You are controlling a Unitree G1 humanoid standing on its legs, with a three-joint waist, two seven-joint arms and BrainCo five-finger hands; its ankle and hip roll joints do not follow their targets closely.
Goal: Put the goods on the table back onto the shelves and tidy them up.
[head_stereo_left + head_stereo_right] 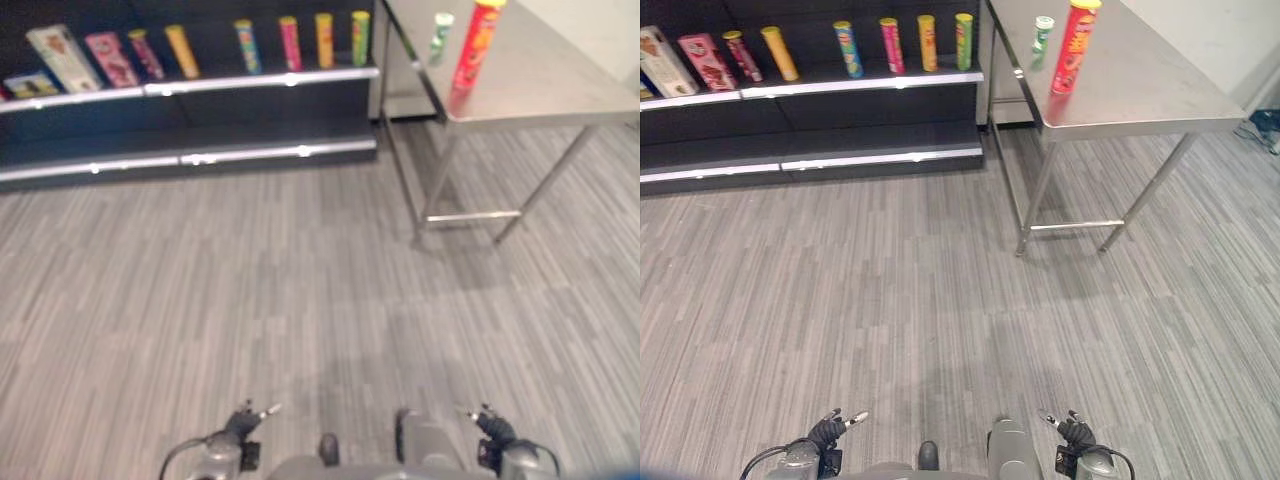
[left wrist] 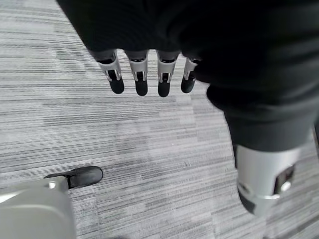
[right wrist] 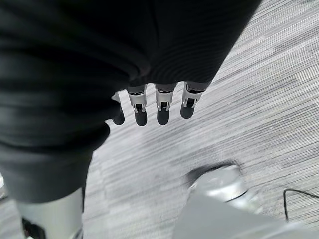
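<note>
Red can (image 1: 1071,47) and small green-capped bottle (image 1: 1042,33) stood on the bench (image 1: 1140,90), beside the shelves (image 1: 810,85). Left hand (image 2: 144,74) and right hand (image 3: 157,102) hung low over the floor, fingers straight, empty.

Left robot hand (image 2: 144,74) and right robot hand (image 3: 159,102) hang low, fingers straight, relaxed, holding nothing

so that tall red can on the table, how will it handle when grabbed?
The red can is tall and narrow and stands upright near the edge of the metal table, so a sideways nudge would probably tip it. It is round, so once down it would likely roll. Its surface looks smooth, so it may be slippery.
</note>
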